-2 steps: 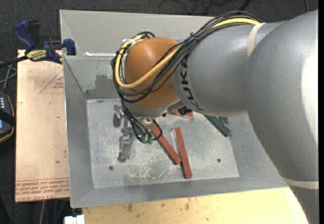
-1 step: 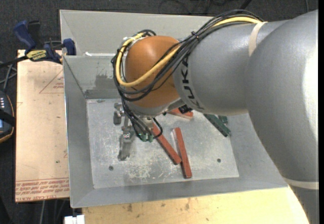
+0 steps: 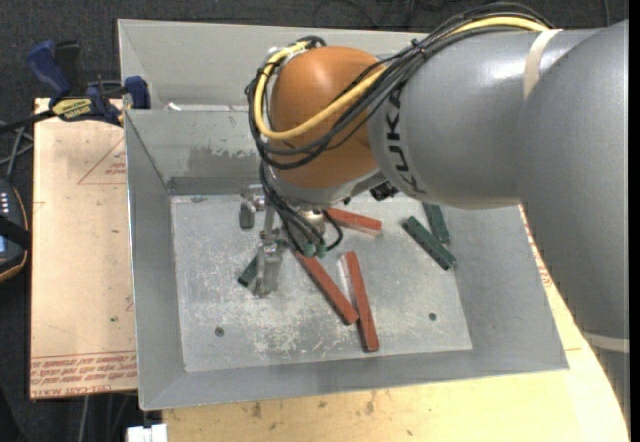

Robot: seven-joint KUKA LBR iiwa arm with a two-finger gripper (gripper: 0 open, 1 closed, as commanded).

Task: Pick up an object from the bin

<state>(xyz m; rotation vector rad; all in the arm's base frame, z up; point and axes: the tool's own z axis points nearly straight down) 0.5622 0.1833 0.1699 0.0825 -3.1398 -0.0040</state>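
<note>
My end effector [image 3: 265, 275] is low over the bin [image 3: 150, 230] floor, left of centre, and I cannot tell whether it is wide or narrow. A small dark green piece [image 3: 245, 277] lies just beside it, toward the bin's left wall. Red sticks [image 3: 330, 290] lie crossed near it on the other side, with green sticks [image 3: 428, 243] beyond them.

Overhead oblique view, bin [image 3: 148, 230] centred
</note>
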